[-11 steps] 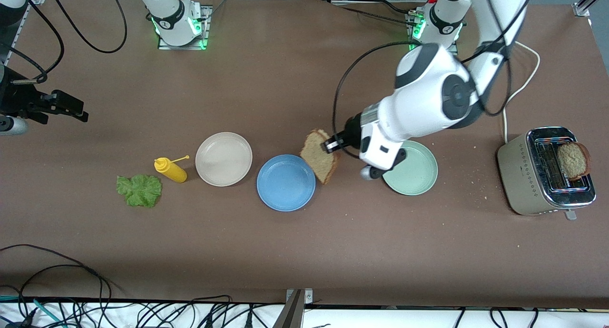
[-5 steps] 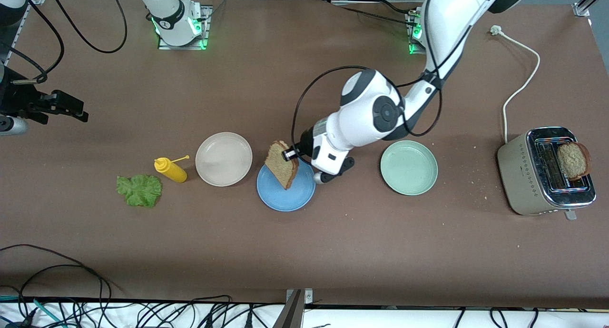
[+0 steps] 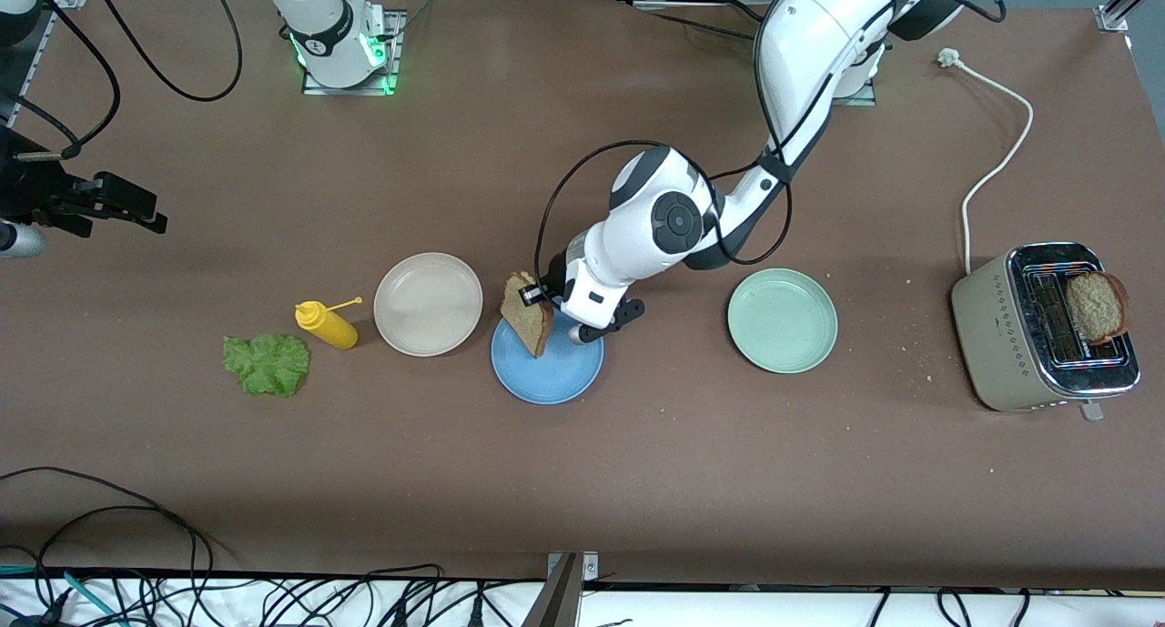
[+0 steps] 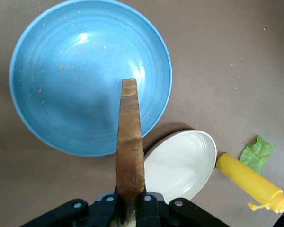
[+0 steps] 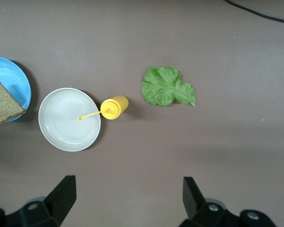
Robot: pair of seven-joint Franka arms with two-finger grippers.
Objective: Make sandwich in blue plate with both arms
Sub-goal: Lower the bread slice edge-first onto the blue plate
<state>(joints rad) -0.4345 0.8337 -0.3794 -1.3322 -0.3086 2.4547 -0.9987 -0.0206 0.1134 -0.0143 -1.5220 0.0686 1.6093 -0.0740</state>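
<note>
On the brown table [image 3: 637, 481], the toaster [image 3: 1047, 331] is seen at the left arm's end, a second slice [image 3: 1097, 307] standing in its slot. Three plates are set in a row: mint [image 3: 782, 320], blue plate [image 3: 547, 363], white [image 3: 428, 304]. A lettuce leaf [image 3: 267, 364] and yellow bottle [image 3: 326, 325] lie toward the right arm's end. The left gripper [image 3: 537, 296] is held over the blue plate, clamped on a bread slice [image 3: 526, 314] (edge-up, tilted). The right gripper [image 5: 128, 198] waits aloft, fingers apart, over bare table near the lettuce.
</note>
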